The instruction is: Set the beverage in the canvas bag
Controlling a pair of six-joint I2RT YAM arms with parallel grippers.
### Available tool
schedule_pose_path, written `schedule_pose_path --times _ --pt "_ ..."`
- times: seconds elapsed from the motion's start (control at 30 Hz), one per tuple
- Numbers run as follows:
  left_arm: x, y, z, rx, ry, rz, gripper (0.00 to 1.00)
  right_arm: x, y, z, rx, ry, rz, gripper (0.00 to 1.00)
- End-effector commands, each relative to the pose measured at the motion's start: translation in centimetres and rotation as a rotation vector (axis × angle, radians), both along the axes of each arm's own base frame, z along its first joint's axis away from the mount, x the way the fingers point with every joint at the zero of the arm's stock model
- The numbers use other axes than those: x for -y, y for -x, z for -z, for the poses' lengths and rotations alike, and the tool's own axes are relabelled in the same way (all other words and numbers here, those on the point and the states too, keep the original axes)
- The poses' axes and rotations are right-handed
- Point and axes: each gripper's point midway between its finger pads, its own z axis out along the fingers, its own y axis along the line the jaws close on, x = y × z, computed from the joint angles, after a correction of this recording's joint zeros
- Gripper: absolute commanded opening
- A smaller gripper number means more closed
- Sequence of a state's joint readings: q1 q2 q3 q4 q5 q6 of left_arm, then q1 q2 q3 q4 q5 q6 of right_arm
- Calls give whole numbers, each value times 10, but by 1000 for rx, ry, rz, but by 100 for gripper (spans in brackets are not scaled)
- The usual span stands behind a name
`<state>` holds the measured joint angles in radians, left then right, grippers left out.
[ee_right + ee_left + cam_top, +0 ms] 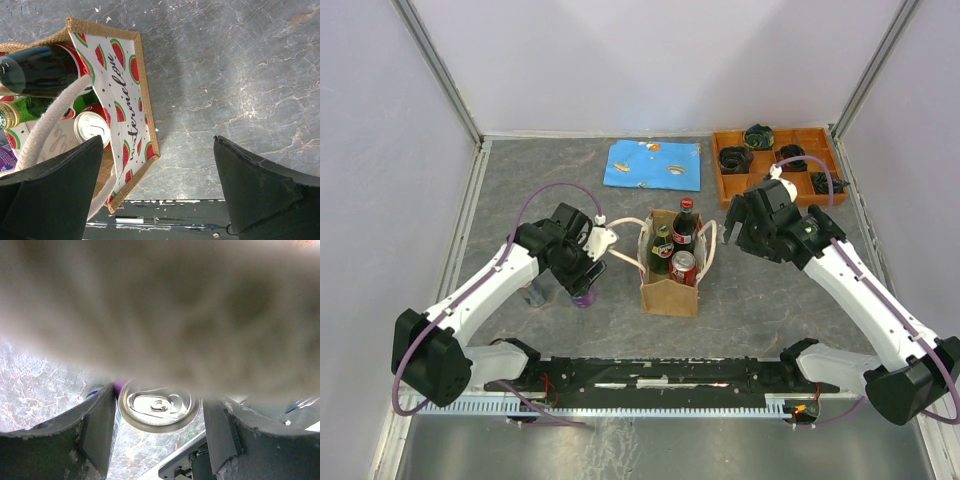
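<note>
Purple can [157,409] upright between fingers of left hand [160,440], left of canvas bag [670,290]; clamped or merely flanked, cannot tell. Right hand [159,165] spread apart beside bag.

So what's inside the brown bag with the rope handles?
The canvas bag holds a dark bottle with a red cap, a green bottle and a red can. The bag's walls cover their lower parts, so anything beneath cannot be seen.
</note>
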<state>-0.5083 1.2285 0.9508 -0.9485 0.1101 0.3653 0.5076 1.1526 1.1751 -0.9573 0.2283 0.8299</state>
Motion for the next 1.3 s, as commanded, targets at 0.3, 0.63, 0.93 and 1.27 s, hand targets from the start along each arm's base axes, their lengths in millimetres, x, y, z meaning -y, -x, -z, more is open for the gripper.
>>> schedule_pose_path --times 0.3,0.63,0.93,1.27 --pt "-7 -6 -44 96 25 -21 3 1 0 -3 28 -28 22 99" --pt "-27 -20 -75 157 42 -138 3 -5 -6 -2 28 -35 5 99" --pt "-45 -96 -152 368 99 -280 3 -5 -8 -3 33 -28 -4 99" --pt "24 -166 -264 478 336 -205 3 -8 -12 -1 30 -31 -15 99"
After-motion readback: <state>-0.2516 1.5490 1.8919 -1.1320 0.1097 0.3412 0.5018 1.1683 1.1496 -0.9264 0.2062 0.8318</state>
